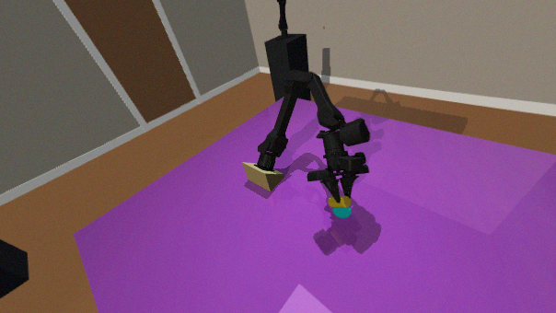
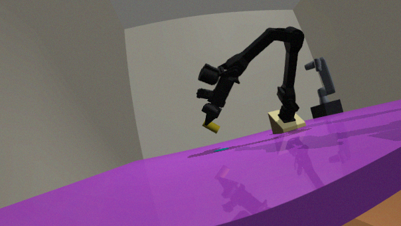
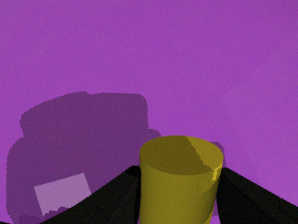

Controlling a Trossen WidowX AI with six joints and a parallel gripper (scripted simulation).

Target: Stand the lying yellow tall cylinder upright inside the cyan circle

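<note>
The yellow tall cylinder [image 1: 342, 202] [image 2: 212, 127] [image 3: 177, 195] is held in the air, tilted, with its lower end toward the arm's base in the exterior view. My gripper [image 1: 342, 199] [image 2: 207, 123] [image 3: 179, 177] is shut on it near its upper end. The cyan circle [image 1: 341, 212] [image 2: 221, 149] lies flat on the purple table, below the held cylinder; in the top view the cylinder covers part of its far edge. The circle does not show in the wrist view.
The arm's cream base block [image 1: 259, 176] [image 2: 287, 126] stands on the purple table [image 1: 184, 230] [image 2: 116, 186]. A dark box [image 1: 296, 60] [image 2: 326, 109] with a grey arm [image 2: 326, 78] on it stands behind. The arm's shadow falls around the circle.
</note>
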